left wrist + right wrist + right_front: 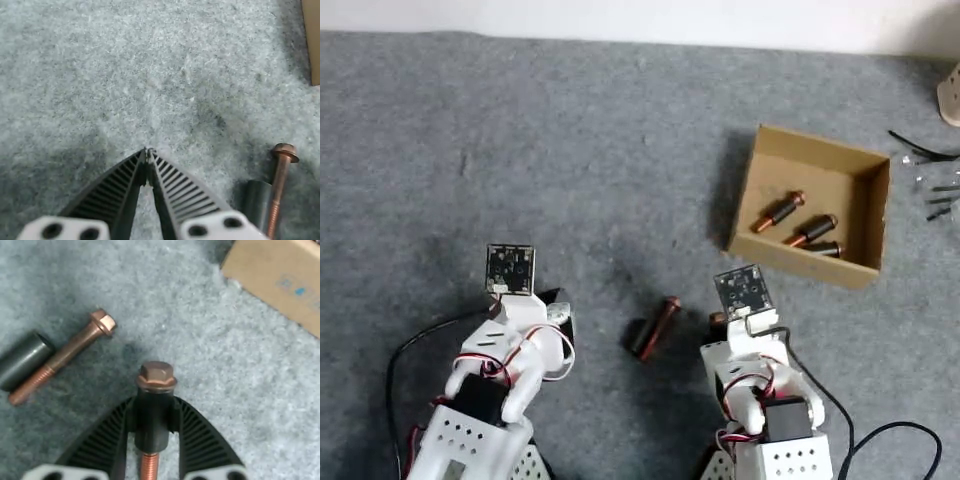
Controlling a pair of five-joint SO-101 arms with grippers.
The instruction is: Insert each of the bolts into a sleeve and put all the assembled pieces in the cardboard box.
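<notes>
My right gripper (152, 427) is shut on an assembled piece (154, 405), a copper bolt pushed through a black sleeve, with the hex head sticking out past the fingertips. A loose copper bolt (62, 356) (660, 322) (280, 180) lies on the grey mat beside a loose black sleeve (22, 360) (638, 338) (254, 202), between the two arms. The cardboard box (812, 205) (280, 277) at the right rear holds three assembled pieces (800, 225). My left gripper (148, 161) is shut with nothing in it, low over bare mat to the left of the loose bolt.
Black cable ties and small bits (930, 185) lie right of the box. A pale object (950, 95) shows at the right edge. The grey felt mat (520, 150) stretches bare across the left and back.
</notes>
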